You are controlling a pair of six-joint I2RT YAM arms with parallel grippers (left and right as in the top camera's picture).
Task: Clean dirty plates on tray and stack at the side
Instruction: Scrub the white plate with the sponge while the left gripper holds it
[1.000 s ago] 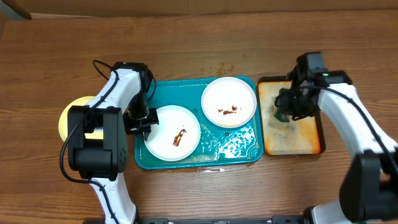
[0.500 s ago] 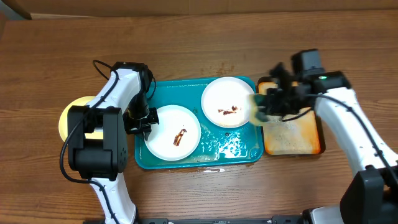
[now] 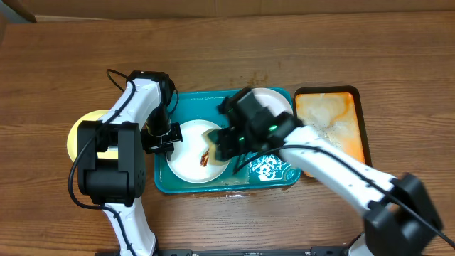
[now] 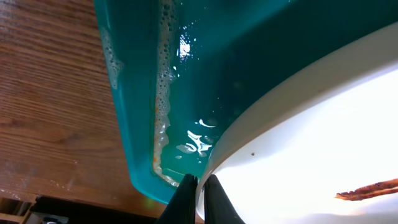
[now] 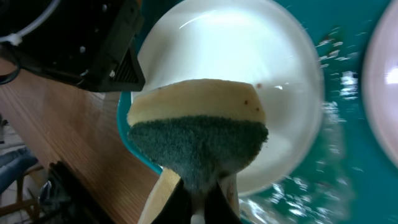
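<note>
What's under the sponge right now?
A white plate, lying in the tray, is below the sponge. A brown smear peeks out overhead; whatever plate surface the sponge covers is hidden.

Teal tray [image 3: 195,107], white brown-smeared plate [image 3: 186,155], yellow-and-green sponge [image 5: 198,127].

three plates [image 3: 186,162], two trays [image 3: 190,100], one sponge [image 5: 198,140]
</note>
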